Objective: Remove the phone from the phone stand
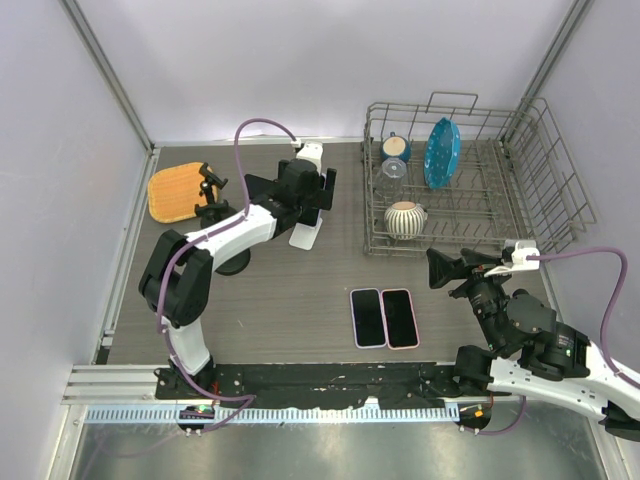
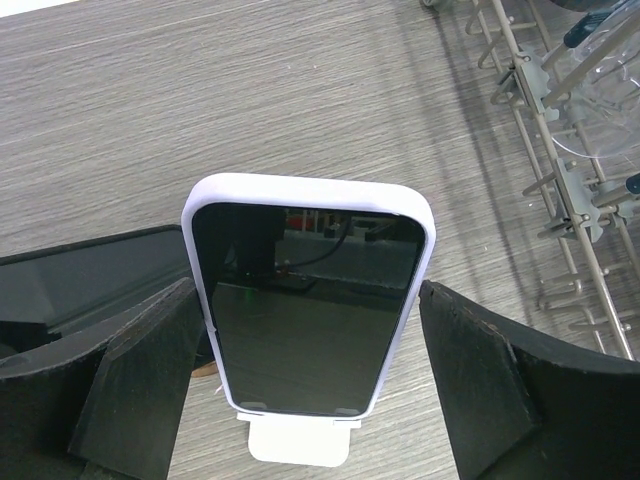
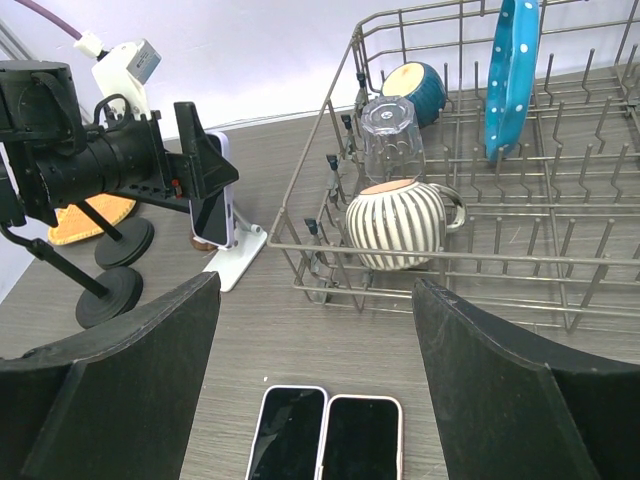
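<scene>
My left pincer (image 2: 306,310) is straddling the phone (image 2: 305,250), jaws spread and not clamping; the phone is leaning upright on the white phone stand (image 2: 300,443). My right pincer (image 3: 315,290) is hanging released, well right of that stand.

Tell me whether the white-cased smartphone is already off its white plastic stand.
No, the white-cased smartphone rests upright on the white plastic stand, between the open jaws of the left gripper.
</scene>
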